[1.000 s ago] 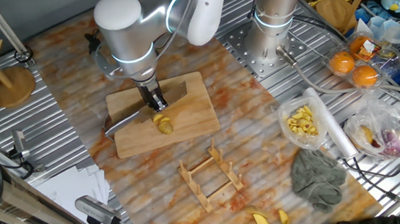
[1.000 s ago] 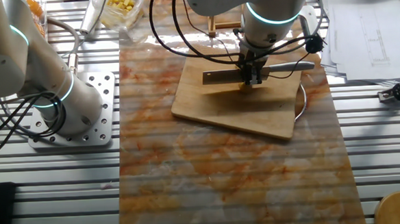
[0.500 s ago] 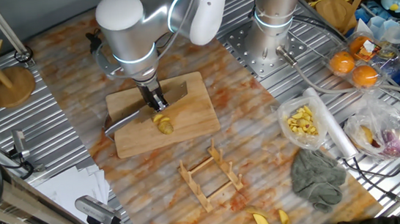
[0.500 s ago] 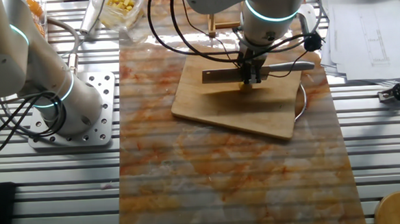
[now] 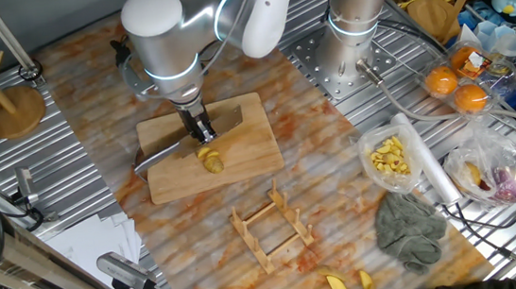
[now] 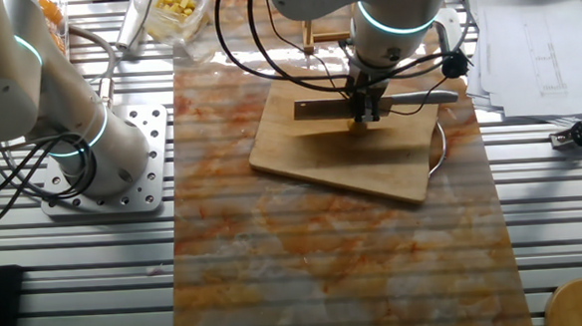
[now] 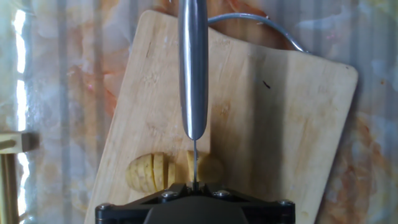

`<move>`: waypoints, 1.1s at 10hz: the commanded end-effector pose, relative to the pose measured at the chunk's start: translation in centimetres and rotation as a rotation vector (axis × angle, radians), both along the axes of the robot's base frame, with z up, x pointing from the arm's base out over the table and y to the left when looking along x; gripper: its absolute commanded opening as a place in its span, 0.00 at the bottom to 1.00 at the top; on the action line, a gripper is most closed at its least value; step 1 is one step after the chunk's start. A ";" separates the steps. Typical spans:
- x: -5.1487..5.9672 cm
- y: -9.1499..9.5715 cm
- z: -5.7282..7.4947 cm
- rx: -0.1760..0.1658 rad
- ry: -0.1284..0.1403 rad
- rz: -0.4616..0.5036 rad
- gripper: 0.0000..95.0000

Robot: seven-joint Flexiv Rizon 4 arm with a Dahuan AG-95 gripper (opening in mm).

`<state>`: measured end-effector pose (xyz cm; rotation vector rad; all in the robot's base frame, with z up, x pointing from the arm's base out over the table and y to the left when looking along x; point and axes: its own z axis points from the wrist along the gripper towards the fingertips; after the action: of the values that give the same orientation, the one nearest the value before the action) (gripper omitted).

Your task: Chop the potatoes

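The potatoes (image 5: 209,159) are a small yellow cluster, partly cut into slices, on the wooden cutting board (image 5: 250,141). In the hand view the slices (image 7: 151,172) lie left of the blade and one chunk (image 7: 210,168) lies right of it. My gripper (image 5: 202,131) is shut on a steel knife (image 7: 193,68), held edge down over the potatoes. The blade meets the cluster between the slices and the chunk. In the other fixed view the gripper (image 6: 368,114) hides the potatoes, and the knife (image 6: 320,110) lies across the board (image 6: 351,170).
A wooden rack (image 5: 271,227) stands in front of the board. A clear bag of pale yellow pieces (image 5: 388,159), a grey cloth (image 5: 411,229), banana peels (image 5: 348,288) and oranges (image 5: 455,88) lie to the right. A second arm's base (image 5: 352,40) stands behind.
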<state>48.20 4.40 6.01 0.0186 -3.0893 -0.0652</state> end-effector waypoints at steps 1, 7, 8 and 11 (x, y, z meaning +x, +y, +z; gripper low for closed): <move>0.2 0.2 -0.2 -0.002 -0.002 -0.005 0.00; 0.9 0.0 -2.5 0.013 -0.010 -0.008 0.00; 1.0 0.1 -2.3 0.028 -0.007 -0.008 0.00; 0.4 0.4 -0.5 0.027 -0.014 -0.001 0.00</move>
<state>48.94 4.92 5.30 0.0227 -3.1002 -0.1195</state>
